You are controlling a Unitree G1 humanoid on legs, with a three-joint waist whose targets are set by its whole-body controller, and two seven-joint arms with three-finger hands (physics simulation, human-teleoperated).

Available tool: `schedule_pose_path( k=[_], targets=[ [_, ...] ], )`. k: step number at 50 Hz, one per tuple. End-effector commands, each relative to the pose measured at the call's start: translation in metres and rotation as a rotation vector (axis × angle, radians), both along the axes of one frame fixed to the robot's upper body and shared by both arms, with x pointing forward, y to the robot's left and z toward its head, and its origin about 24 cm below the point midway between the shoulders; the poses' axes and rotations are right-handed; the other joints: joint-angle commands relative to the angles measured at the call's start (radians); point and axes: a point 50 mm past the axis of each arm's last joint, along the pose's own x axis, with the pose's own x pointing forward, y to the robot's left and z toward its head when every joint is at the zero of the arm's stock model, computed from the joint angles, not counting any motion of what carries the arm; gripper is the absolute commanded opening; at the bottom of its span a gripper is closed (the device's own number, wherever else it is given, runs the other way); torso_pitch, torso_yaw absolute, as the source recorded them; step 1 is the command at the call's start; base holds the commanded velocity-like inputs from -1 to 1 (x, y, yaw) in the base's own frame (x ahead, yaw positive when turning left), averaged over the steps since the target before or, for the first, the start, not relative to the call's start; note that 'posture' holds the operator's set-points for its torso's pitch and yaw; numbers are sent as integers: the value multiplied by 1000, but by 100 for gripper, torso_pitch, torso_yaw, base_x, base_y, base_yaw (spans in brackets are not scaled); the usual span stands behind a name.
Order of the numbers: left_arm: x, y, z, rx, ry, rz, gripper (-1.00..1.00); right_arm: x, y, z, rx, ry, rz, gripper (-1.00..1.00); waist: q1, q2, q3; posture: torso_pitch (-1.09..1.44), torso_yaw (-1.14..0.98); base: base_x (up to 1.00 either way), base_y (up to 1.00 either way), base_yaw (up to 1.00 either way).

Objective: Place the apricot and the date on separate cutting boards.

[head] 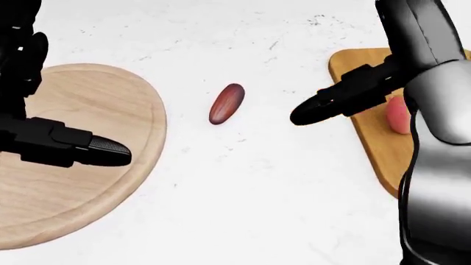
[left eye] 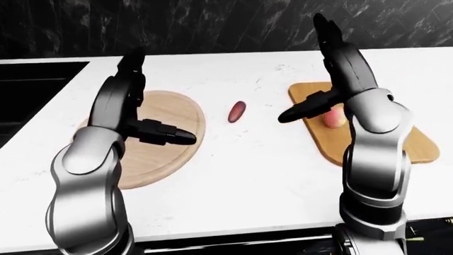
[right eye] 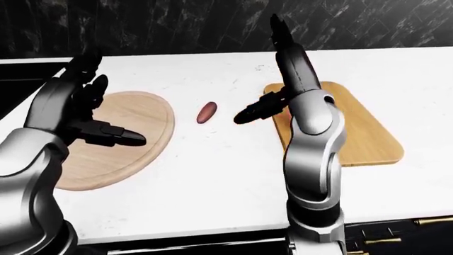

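The brown date lies on the white counter between the two boards. On the rectangular cutting board, at the right of the head view, rests the pink apricot, partly hidden by my right arm. My right hand is open and raised above that board's left edge, fingers pointing up and thumb sticking out toward the date, apart from the fruit. My left hand hovers open over the round cutting board, holding nothing, its thumb pointing right.
A white counter carries everything, and its near edge runs along the bottom of the eye views. A black sunken area sits at the far left. A dark marble wall stands behind the counter.
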Motion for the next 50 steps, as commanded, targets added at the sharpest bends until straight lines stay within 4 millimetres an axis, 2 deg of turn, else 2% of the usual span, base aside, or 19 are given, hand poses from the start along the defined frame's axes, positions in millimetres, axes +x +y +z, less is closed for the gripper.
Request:
schedule_pose_path(
  k=[1,5,9,19,24,29,37,50],
  targets=[
    [-4,0,12,15,-77,2,100,-5,3,17,5,-67,-30,100,-2,3,-25,0,0,0,0,0],
    [-4,0,11,13,-78,0,100,-2,20,11,58,-34,-20,100,-1,9,-24,0,0,0,0,0],
    [-4,0,10,12,-77,2,100,0,37,1,37,-19,5,100,-2,14,-25,0,0,0,0,0],
    [-5,0,10,10,-77,3,100,-1,73,-3,-7,-45,26,100,-7,24,-26,0,0,0,0,0],
    [-6,0,11,10,-79,3,100,7,88,0,-21,-60,17,100,-9,30,-27,0,0,0,0,0],
    [-5,0,13,11,-82,4,100,15,101,-6,-52,-54,19,100,-9,34,-27,0,0,0,0,0],
    [-5,1,11,10,-78,2,100,27,112,-7,-74,-54,29,100,-10,37,-28,0,0,0,0,0],
    [-6,1,8,9,-76,4,100,36,120,-26,-160,0,23,100,-8,33,-32,0,0,0,0,0]
  ],
)
